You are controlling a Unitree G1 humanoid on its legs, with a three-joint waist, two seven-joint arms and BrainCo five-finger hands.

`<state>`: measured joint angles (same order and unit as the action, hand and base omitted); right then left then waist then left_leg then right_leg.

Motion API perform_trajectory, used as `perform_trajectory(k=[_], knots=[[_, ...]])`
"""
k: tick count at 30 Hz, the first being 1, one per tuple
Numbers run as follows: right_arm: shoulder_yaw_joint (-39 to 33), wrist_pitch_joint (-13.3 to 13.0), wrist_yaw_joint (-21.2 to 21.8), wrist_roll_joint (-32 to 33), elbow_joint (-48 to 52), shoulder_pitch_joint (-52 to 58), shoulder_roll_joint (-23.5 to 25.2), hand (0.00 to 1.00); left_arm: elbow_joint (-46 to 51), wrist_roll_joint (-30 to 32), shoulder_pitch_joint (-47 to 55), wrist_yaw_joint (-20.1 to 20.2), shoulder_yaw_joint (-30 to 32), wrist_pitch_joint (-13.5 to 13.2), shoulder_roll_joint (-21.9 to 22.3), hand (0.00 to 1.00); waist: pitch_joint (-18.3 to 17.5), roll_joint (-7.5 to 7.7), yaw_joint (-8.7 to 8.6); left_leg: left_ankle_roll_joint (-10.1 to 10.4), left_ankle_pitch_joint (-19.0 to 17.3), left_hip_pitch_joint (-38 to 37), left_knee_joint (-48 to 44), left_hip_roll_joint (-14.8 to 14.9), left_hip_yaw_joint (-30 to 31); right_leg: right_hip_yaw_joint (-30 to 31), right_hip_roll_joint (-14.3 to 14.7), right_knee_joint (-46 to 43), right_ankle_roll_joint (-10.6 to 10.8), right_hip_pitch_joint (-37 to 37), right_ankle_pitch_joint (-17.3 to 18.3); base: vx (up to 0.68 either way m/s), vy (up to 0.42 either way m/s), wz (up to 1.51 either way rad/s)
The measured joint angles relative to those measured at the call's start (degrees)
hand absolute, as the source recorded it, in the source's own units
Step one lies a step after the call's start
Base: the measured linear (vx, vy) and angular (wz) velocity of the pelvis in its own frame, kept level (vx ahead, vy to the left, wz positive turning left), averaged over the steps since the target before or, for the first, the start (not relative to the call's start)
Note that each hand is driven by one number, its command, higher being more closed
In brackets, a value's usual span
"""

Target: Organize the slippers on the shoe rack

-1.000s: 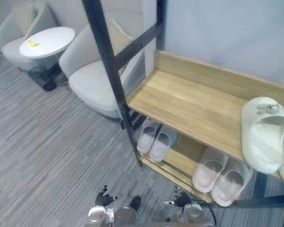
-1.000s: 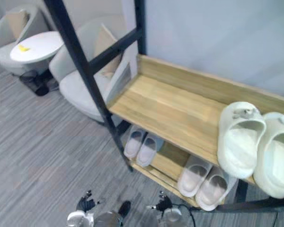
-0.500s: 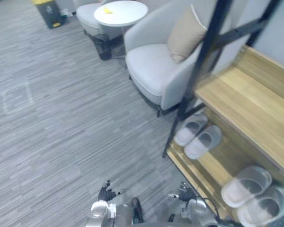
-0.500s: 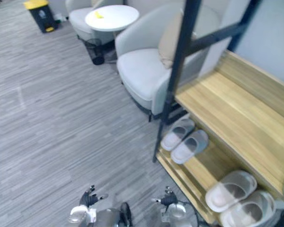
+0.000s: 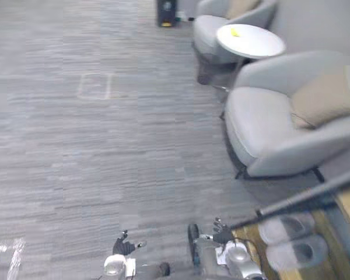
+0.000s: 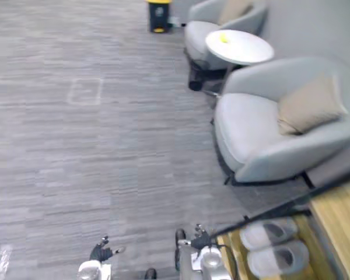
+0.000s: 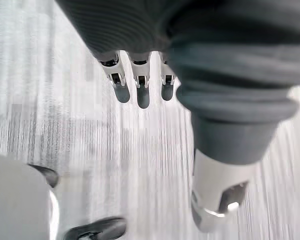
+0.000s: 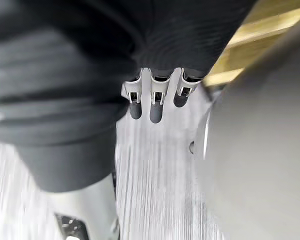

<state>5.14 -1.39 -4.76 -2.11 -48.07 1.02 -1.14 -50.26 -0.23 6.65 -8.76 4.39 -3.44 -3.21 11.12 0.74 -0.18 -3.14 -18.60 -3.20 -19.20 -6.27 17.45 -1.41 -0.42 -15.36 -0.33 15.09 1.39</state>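
Slippers point(image 6: 268, 232): one pale grey pair lies side by side, close together, on the low wooden shelf at the lower right of the head views.
Shoe rack point(image 6: 337, 219): a corner of its wooden shelving shows at the right edge, with a dark frame bar point(image 5: 303, 198) slanting across above the pair.
Left hand point(image 7: 137, 92): hangs low over the grey striped carpet point(image 5: 105, 146), well apart from the rack. Its fingers are straight and loose, the thumb stands apart, and it holds nothing.
Right hand point(image 8: 155, 102): hangs near the rack's corner, just beside the slippers but not touching them. Its fingers are straight and relaxed, and it is empty.
Surroundings: a grey armchair point(image 5: 268, 128) with a tan cushion point(image 5: 324, 102) stands just beside the rack. A round white table point(image 5: 251, 41) and a yellow-lidded bin point(image 6: 158, 14) stand farther off.
Done so far: every slipper in view lies on the rack, and this pair looks aligned and tidy, so its placing can be judged complete.
Left to do: most of the rack lies outside these views, so it cannot be told whether other pairs need straightening or whether more slippers wait elsewhere.
Step in hand: with both hands empty, no carrying or placing is under way. The head faces mostly open carpet, which suggests a search or a move between placements.
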Motion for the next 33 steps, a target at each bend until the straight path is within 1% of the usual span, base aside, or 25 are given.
perform_trajectory(k=[1,2,3,4,6,7,9,11,12,13,15,16,17,18,19,20,22,24,25,27,29,30,31,32,33], knots=[[0.1,0.3,-0.1,0.0,0.7,0.1,0.0,0.0,0.3,0.1,-0.3,0.1,1.5,0.0,0.8,0.0,0.1,-0.51,-0.07,1.1,0.2,3.5,-6.5,0.6,-2.6,-1.9,0.4,0.8,-0.6,-1.1,0.7,0.55,-0.153,1.31],[1.0,0.8,-0.1,0.3,2.1,0.8,0.2,0.0,0.4,0.0,-0.5,0.0,3.4,0.0,1.8,0.0,0.6,-1.14,0.08,3.6,1.6,8.5,-18.0,2.3,-8.2,-4.0,1.2,3.1,-1.4,-4.4,1.2,0.53,-0.152,0.92],[2.2,1.0,-0.2,0.6,3.3,1.4,0.4,0.0,1.8,-1.1,-0.5,0.0,5.2,0.0,2.3,0.0,1.1,-1.46,0.82,5.4,1.5,11.7,-26.2,5.5,-13.6,-4.5,2.2,5.0,-2.3,-7.8,1.8,0.62,-0.171,0.55],[2.5,1.0,-0.2,1.0,4.2,1.5,1.2,0.0,2.8,-1.6,-0.3,-0.1,5.8,0.0,2.5,0.0,1.7,-1.13,1.78,5.1,0.7,13.0,-31.2,8.9,-18.4,-4.6,2.9,6.0,-3.2,-11.0,2.6,0.4,-0.099,0.18],[2.7,0.9,-0.4,1.1,4.6,1.5,2.4,0.0,4.1,-1.7,-0.8,0.0,5.7,-0.1,2.0,0.0,2.4,-0.4,2.87,5.2,-0.8,15.6,-34.0,12.3,-23.1,-5.3,2.8,7.9,-4.0,-15.8,3.5,0.35,-0.074,0.21],[2.7,0.7,-0.4,1.1,4.7,0.7,2.4,0.0,4.9,-1.7,-1.5,0.0,5.7,-0.2,2.0,0.0,2.7,0.14,3.31,5.9,-1.3,18.1,-31.6,12.8,-24.4,-6.1,1.7,9.0,-3.6,-18.2,4.4,0.46,-0.067,0.2],[2.0,0.7,-0.7,1.1,4.8,-0.3,2.3,0.0,5.2,-1.9,-2.5,0.0,5.6,-0.3,2.1,0.0,3.0,0.25,3.66,5.9,-1.1,21.6,-25.1,12.7,-26.5,-7.5,0.1,10.7,-2.5,-20.3,5.9,0.42,0.027,0.32],[1.7,0.7,-1.0,1.1,4.5,-0.9,1.7,0.0,5.2,-2.0,-3.4,0.0,5.6,-0.4,2.4,0.0,3.5,-0.07,3.68,5.1,2.5,24.6,-13.8,12.7,-30.1,-10.2,-1.2,13.3,-0.8,-23.3,7.3,0.32,0.1,0.57],[1.8,0.7,-1.0,1.1,4.2,-0.7,1.2,0.0,5.1,-2.0,-3.4,0.0,5.6,-0.4,2.9,0.0,3.3,-0.68,3.82,4.7,6.4,25.1,-6.7,12.8,-32.3,-11.2,-1.3,14.2,0.4,-24.8,8.6,0.46,0.201,0.5],[1.8,1.1,-1.0,1.1,3.1,-1.1,0.8,0.0,5.0,-2.0,-3.1,0.1,5.8,-0.5,3.5,0.0,3.4,-1.39,4.75,0.4,14.5,24.4,-3.1,12.0,-32.9,-11.6,-1.6,14.1,2.0,-27.2,10.8,0.49,0.224,0.5],[1.8,1.1,-1.0,1.0,2.1,-1.3,1.1,0.0,5.1,-2.1,-3.2,0.1,6.2,-0.7,2.7,0.0,3.0,0.91,5.27,-0.4,12.7,23.8,-2.6,9.0,-32.9,-11.7,-3.9,12.8,2.0,-27.2,11.5,0.5,0.21,0.43],[1.8,1.0,-0.9,1.0,2.1,-1.7,1.1,0.0,5.0,-2.1,-3.2,0.1,6.7,-0.7,2.8,0.0,3.0,1.36,5.73,-1.5,11.4,23.6,-3.3,7.9,-32.8,-11.3,-4.9,10.6,2.1,-26.9,11.5,0.6,0.253,0.39],[1.7,1.1,-0.8,0.8,2.0,-1.6,1.2,0.0,4.6,-2.3,-2.9,0.1,7.5,-0.7,3.0,0.0,3.1,1.39,6.53,-2.0,9.0,21.1,-3.9,6.9,-32.5,-9.3,-6.4,1.7,2.4,-25.1,11.7,0.5,0.231,0.24],[1.7,1.1,-0.8,0.7,2.1,-1.5,1.3,0.0,4.6,-2.3,-2.6,0.1,7.5,-0.7,3.0,0.0,3.1,1.41,6.51,-2.1,8.2,19.8,-3.7,6.6,-32.3,-8.7,-6.8,-2.5,2.8,-24.1,11.4,0.69,0.328,0.28],[1.7,0.9,-0.5,0.1,2.2,-0.7,1.7,0.0,3.8,-2.3,-2.2,0.1,7.0,-0.6,2.8,0.0,3.2,1.47,6.3,-2.2,5.8,14.4,-2.4,5.4,-30.8,-6.1,-8.4,-20.1,6.7,-19.0,7.0,0.39,0.187,0.24],[1.7,0.9,-0.4,-0.1,2.2,-0.4,1.7,0.0,3.5,-2.2,-2.3,0.1,6.9,-0.6,2.6,0.0,3.3,1.48,6.29,-2.0,5.3,12.9,-2.0,5.1,-30.5,-5.6,-8.6,-24.3,6.7,-17.8,6.2,0.5,0.198,0.41],[1.8,0.9,0.0,-0.2,2.2,1.3,2.1,0.0,2.3,-2.2,-1.9,0.1,6.1,-0.1,2.1,0.0,3.3,1.22,4.88,-2.0,4.0,4.7,2.2,3.8,-27.9,-4.8,-7.7,-39.6,5.7,-10.4,8.2,0.48,0.118,0.63],[1.9,0.8,0.1,-0.2,2.1,1.0,2.4,0.0,1.4,-2.2,-2.1,0.1,5.8,0.0,1.9,0.0,3.3,1.32,3.58,-2.0,4.0,-0.4,6.3,3.5,-25.8,-6.4,-6.1,-38.5,4.1,-4.6,11.8,0.53,0.071,0.61],[1.8,0.2,0.2,-0.2,2.1,0.7,2.2,0.0,0.4,-2.2,-2.7,0.1,5.8,0.1,1.7,0.0,3.4,1.28,2.68,-1.9,4.0,-4.1,9.8,3.8,-24.5,-8.0,-4.0,-29.5,3.4,0.7,13.1,0.58,0.031,0.4],[1.9,0.2,0.2,-0.2,2.1,0.1,1.7,0.0,-0.1,-2.2,-3.3,0.1,5.7,0.1,1.8,0.0,3.4,1.34,2.39,-1.4,3.6,-6.3,11.9,3.7,-23.7,-9.3,-2.4,-19.2,2.7,3.7,11.6,0.45,0.008,0.36],[1.8,0.1,0.2,-0.1,2.1,-0.5,1.5,0.0,-0.5,-2.1,-3.7,0.2,4.6,0.0,1.6,0.0,3.8,2.46,1.17,0.5,2.4,-11.1,14.4,3.1,-20.7,-8.7,-0.1,3.1,2.9,5.1,1.7,0.56,-0.053,0.67],[1.9,0.1,0.2,-0.1,2.2,-0.6,1.6,0.0,-0.5,-2.1,-3.6,0.2,4.5,0.0,1.5,0.0,3.8,2.92,0.83,1.1,2.0,-11.8,14.5,2.8,-19.9,-8.3,-0.2,5.1,3.2,5.3,0.4,0.68,-0.129,0.94],[1.8,0.1,0.2,-0.1,2.2,-1.1,1.6,0.0,-0.8,-2.0,-3.1,0.2,3.5,0.0,1.1,0.0,3.7,3.71,0.18,2.0,-0.2,-14.2,14.2,2.4,-17.6,-6.8,-0.2,5.5,1.0,6.0,-2.2,0.47,-0.119,0.82],[1.8,0.0,0.2,-0.1,2.0,-1.0,1.4,0.0,-1.1,-2.0,-3.1,0.3,3.4,0.0,1.2,0.0,3.5,3.65,-0.34,2.1,-1.3,-15.5,13.9,3.1,-15.9,-6.7,0.2,3.5,-1.1,5.8,-5.8,0.86,-0.222,0.92],[1.5,0.2,0.2,-0.1,2.0,-1.1,1.2,0.0,-1.3,-2.0,-3.2,0.4,3.7,-0.1,2.0,0.0,2.2,2.04,0.08,2.3,-1.6,-15.5,10.8,5.2,-13.5,-7.9,0.9,-1.0,-3.1,6.9,-5.5,0.65,-0.175,0.55]])
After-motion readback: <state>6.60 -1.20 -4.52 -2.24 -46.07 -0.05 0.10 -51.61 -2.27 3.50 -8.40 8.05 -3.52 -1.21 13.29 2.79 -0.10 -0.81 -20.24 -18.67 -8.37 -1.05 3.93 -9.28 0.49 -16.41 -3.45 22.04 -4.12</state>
